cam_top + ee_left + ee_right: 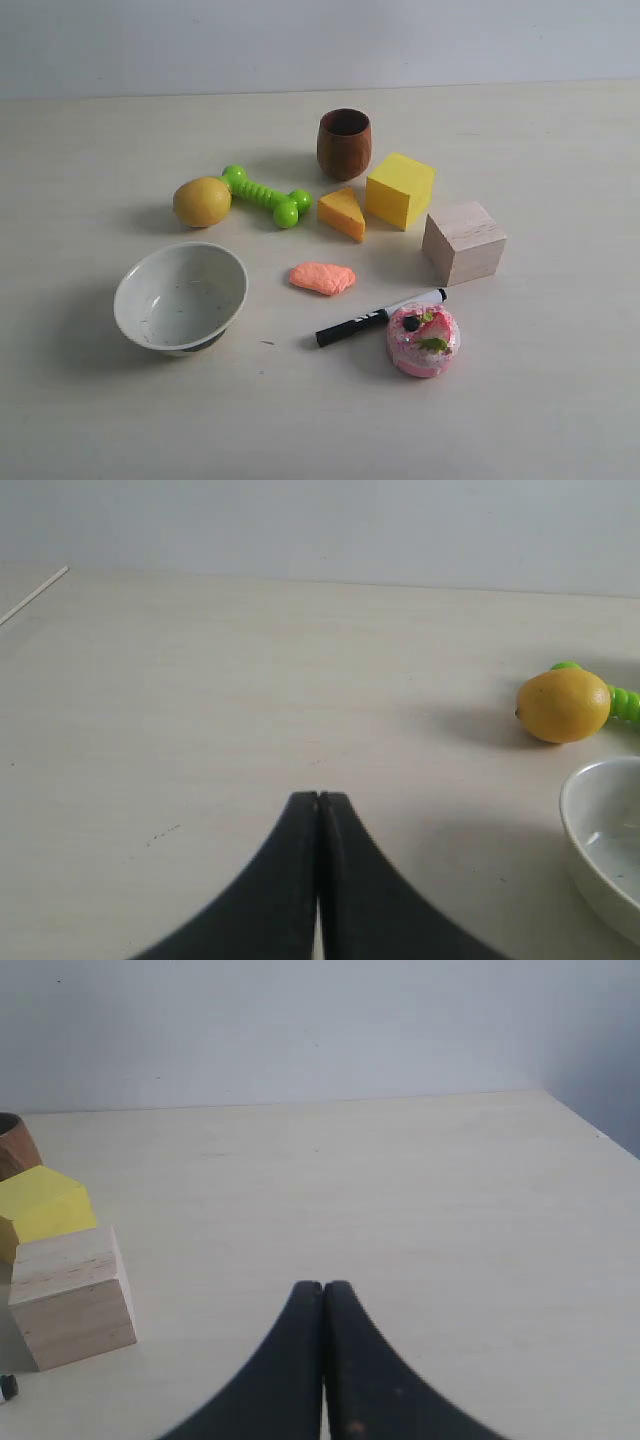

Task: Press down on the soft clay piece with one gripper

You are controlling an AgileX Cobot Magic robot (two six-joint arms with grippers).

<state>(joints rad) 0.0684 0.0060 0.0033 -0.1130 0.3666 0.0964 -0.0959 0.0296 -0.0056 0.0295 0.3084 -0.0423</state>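
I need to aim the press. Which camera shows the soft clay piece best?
The exterior view: the soft clay piece lies there whole, with nothing in front of it. Neither wrist view shows it at all.

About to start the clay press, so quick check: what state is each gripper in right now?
Left gripper: closed, holding nothing.
Right gripper: closed, holding nothing.

Salmon-orange soft clay piece [322, 278]: flattish irregular oval lump, matte and doughy. It lies flat on the pale desk [560, 400], mid-scene, with nothing touching it. Black tapered left gripper [318, 802] and right gripper [323, 1286]: tips pressed together, each over bare desk.
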